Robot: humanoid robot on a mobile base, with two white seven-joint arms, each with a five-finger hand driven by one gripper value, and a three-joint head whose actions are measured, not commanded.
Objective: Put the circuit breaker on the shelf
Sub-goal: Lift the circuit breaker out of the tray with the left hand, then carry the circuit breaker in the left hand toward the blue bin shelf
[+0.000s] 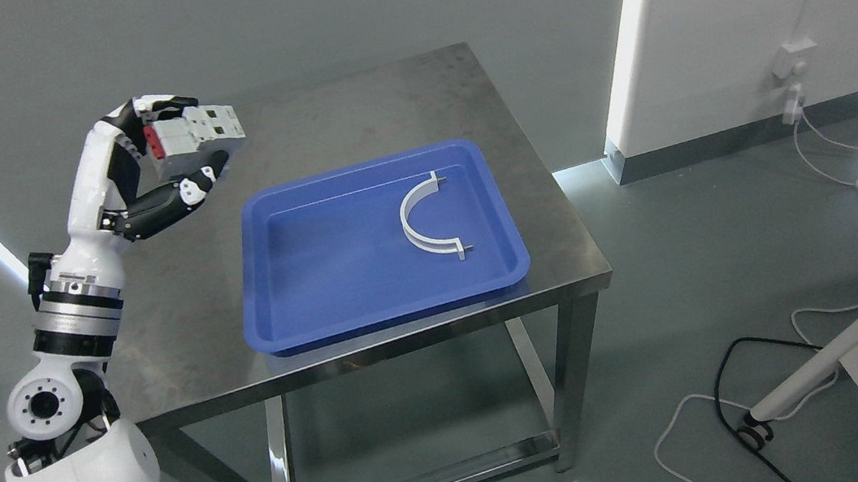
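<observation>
My left hand (pixel 172 146) is raised above the back left part of the steel table (pixel 396 106). Its black and white fingers are curled around a grey circuit breaker (pixel 197 142) with a red switch on its left end. The breaker is held in the air, clear of the table top, left of and behind the blue tray (pixel 296 290). My left arm comes up from the lower left corner. No shelf shows in this view. My right arm is out of view.
The blue tray holds a white curved half-ring bracket (pixel 426 221). The table has a lower frame beneath it. Cables (pixel 712 411) lie on the grey floor at the right, near a white stand (pixel 844 358) and a wall socket (pixel 794 77).
</observation>
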